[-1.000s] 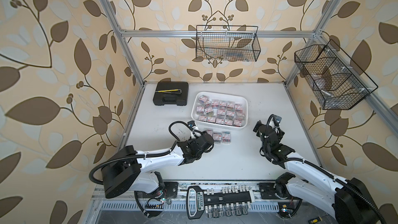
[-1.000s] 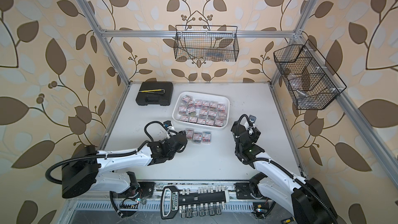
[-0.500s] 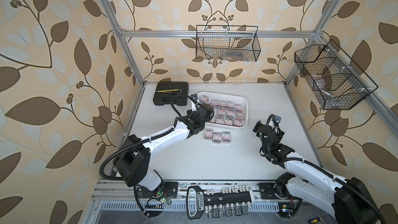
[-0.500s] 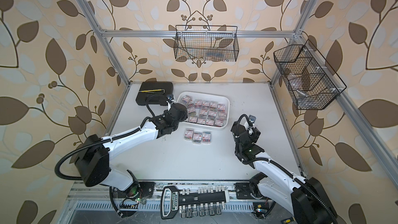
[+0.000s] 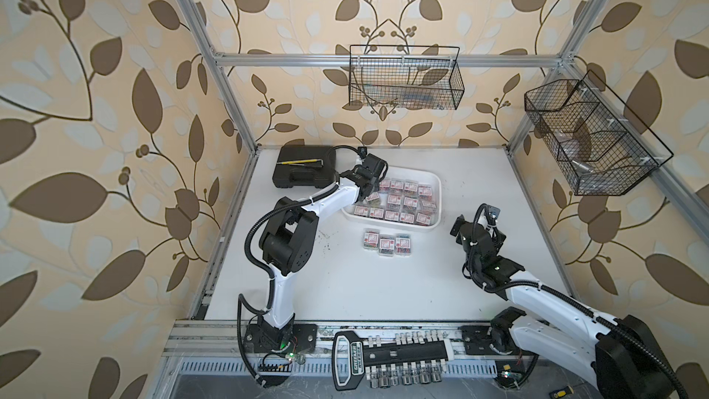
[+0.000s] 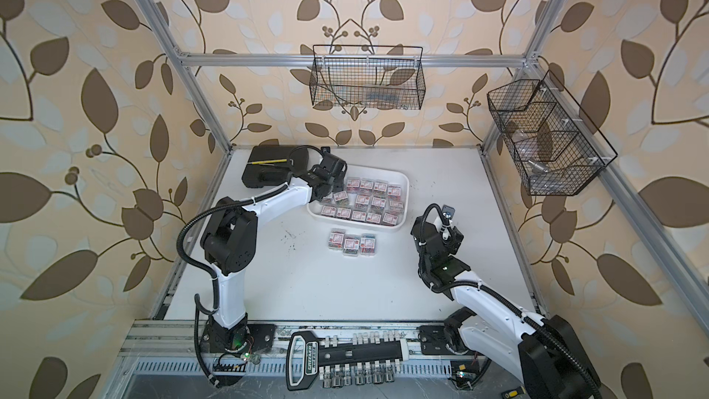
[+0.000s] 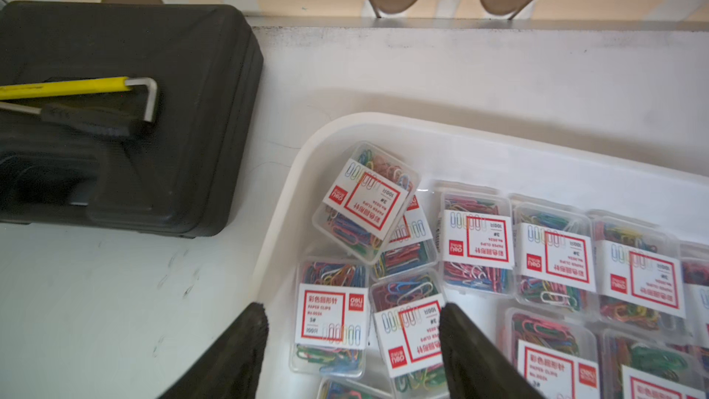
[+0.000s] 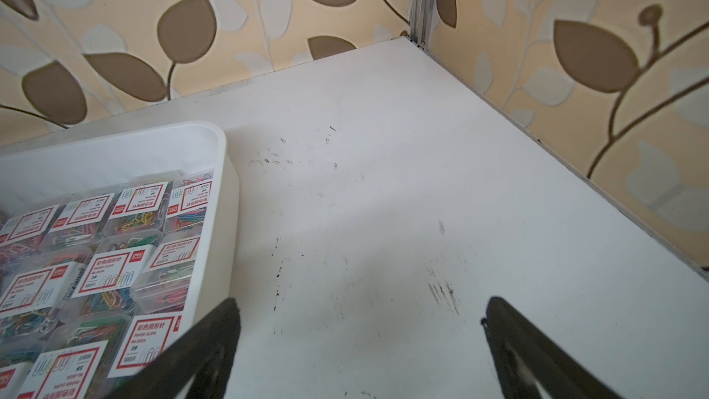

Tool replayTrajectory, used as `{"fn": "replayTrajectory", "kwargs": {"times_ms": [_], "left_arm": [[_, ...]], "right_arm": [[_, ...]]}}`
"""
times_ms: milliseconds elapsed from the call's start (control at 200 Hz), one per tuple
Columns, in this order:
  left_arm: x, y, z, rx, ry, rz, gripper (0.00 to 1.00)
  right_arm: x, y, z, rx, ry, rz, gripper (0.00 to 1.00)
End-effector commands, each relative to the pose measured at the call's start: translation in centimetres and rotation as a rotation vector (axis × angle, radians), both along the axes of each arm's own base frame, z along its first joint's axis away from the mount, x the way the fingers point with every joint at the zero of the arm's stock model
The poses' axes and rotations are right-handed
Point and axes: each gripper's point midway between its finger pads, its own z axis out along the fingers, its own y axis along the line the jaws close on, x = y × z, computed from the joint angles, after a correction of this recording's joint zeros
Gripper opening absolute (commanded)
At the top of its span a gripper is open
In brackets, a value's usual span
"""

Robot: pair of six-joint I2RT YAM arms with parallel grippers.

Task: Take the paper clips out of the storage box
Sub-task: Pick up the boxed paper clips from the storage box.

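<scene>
The storage box (image 5: 438,186) (image 6: 406,190) is a shallow white tray at the back middle of the table, filled with paper clips (image 5: 403,201) (image 6: 370,201) in small clear boxes with white and red labels. Three more such boxes (image 5: 387,243) (image 6: 351,241) lie in a row on the table in front of it. My left gripper (image 5: 370,191) (image 7: 351,310) is open over the tray's left end, with two boxes showing between its fingers; one tilted box (image 7: 366,201) rests on others. My right gripper (image 5: 458,226) (image 8: 360,308) hangs open over bare table beside the tray's right wall (image 8: 226,186).
A black hard case (image 5: 303,170) (image 7: 126,117) with a yellow hex key (image 7: 76,86) on it sits just left of the tray. Two black wire baskets (image 5: 403,78) (image 5: 591,140) hang on the back and right walls. A socket rail (image 5: 387,355) lies at the front edge.
My left arm has swung from the table's near middle up to the tray's left end, and its jaws have opened wider. The right arm has stayed put.
</scene>
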Motion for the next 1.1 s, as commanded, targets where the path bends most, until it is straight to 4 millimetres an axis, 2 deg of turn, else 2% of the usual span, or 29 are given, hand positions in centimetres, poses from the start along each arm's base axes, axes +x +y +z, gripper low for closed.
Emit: {"fn": "replayTrajectory", "kwargs": {"times_ms": [0, 190, 740, 935, 1095], "left_arm": [[1.7, -0.1, 0.2, 0.057, -0.011, -0.042, 0.73], [4.0, 0.5, -1.8, 0.122, 0.035, -0.062, 0.70], [7.3, 1.5, -6.8, 0.133, 0.104, -0.082, 0.74], [7.8, 1.6, -7.2, 0.133, 0.103, -0.079, 0.78], [7.6, 1.5, -7.0, 0.118, 0.105, -0.081, 0.69]], "right_arm": [[0.3, 0.0, 1.3, -0.001, -0.039, -0.015, 1.00], [0.5, 0.1, 1.3, -0.007, -0.033, -0.013, 1.00], [0.6, 0.3, 1.3, -0.015, -0.030, -0.013, 1.00], [0.6, 0.4, 1.4, -0.017, -0.029, -0.012, 1.00], [0.6, 0.4, 1.4, -0.018, -0.029, -0.013, 1.00]]}}
